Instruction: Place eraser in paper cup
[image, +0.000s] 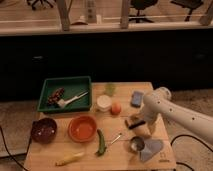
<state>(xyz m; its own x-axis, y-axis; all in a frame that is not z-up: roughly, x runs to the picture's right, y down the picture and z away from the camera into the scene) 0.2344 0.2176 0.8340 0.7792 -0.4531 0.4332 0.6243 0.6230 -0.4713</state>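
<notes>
Eraser (137, 125) at gripper (132, 121) tip, right-centre of table (47, 156), just right of orange (116, 108); gripped or not cannot be told. Paper cup (103, 102) found up-left, beyond orange. Metal cup (136, 145), grey cloth (151, 149) set near front-right edge; blue sponge (136, 98) behind.

counter (60, 150): light wood, matt finish. tray (47, 85): green plastic with a slight sheen. orange bowl (82, 128): smooth and glossy. dark bowl (44, 130): maroon and glossy. paper cup (104, 102): white and matt. small cup (136, 145): bare metal, reflective. sponge (136, 98): blue and matt. cloth (152, 149): grey fabric, dull. arm (167, 109): white shell, smooth, semi-gloss. end effector (138, 124): low over the counter's right-centre, at the eraser (131, 121), light and matt. eraser: dull blackish top on a tan base.
</notes>
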